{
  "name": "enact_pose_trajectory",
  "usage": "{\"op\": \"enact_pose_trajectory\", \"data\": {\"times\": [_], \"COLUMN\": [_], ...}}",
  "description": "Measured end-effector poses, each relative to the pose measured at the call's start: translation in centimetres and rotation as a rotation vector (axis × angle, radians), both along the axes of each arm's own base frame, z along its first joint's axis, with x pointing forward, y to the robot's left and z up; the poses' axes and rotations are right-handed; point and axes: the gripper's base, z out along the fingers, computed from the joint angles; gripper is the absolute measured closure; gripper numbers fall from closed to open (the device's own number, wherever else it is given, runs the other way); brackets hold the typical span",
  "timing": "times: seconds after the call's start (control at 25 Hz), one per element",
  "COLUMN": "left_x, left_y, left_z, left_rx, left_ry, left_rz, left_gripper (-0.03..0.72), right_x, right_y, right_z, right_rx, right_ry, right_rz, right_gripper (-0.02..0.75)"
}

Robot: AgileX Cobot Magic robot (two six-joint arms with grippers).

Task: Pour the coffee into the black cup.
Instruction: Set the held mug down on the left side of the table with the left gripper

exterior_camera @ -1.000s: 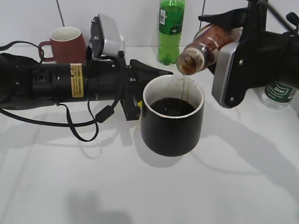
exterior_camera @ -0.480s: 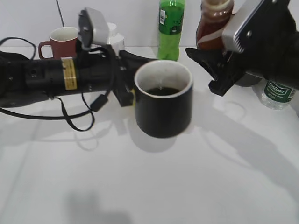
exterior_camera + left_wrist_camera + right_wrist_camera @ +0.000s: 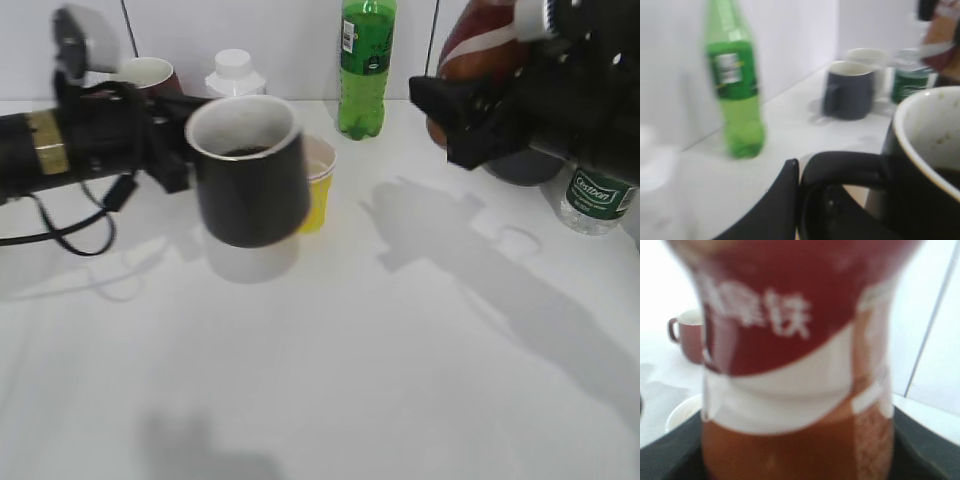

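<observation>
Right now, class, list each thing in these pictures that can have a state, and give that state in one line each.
black cup: lifted off the table, upright, dark coffee inside.
left gripper: shut on the cup's handle.
coffee bottle: upright, partly full.
right gripper: shut on the bottle.
green soda bottle: standing upright.
yellow cup: upright, behind the black cup.
dark grey mug: upright on the table.

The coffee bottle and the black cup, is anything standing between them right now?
Yes, partly. The yellow cup stands just right of the black cup, toward the coffee bottle, and the green soda bottle stands farther back. Both sit low or behind; above the table nothing visible intervenes.
</observation>
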Motion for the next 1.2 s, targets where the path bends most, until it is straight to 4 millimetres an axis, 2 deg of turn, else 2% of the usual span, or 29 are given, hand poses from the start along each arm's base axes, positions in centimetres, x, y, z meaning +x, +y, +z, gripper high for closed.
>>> {"op": "enact_pose_trajectory", "data": {"times": [0.28, 0.48, 0.92, 1.2], "left_x": [0.3, 0.7, 1.8, 2.7], "left_y": [5.1, 7.3, 9.3, 10.1], "left_z": [-0.4, -0.5, -0.5, -1.9], "left_rx": [-0.003, 0.029, 0.08, 0.037], "left_ry": [0.028, -0.006, -0.052, -0.009], "left_rz": [0.151, 0.208, 0.389, 0.5], "left_gripper": [0.643, 0.643, 0.643, 0.643], "right_x": [0.5, 0.5, 0.5, 0.5], "right_y": [-0.6, -0.7, -0.7, -0.7], "right_z": [0.2, 0.1, 0.1, 0.1], "right_rx": [0.11, 0.121, 0.123, 0.123], "right_ry": [0.056, 0.063, 0.065, 0.065], "right_rz": [-0.102, -0.113, -0.115, -0.115], "right_gripper": [0.211, 0.211, 0.211, 0.211]}}
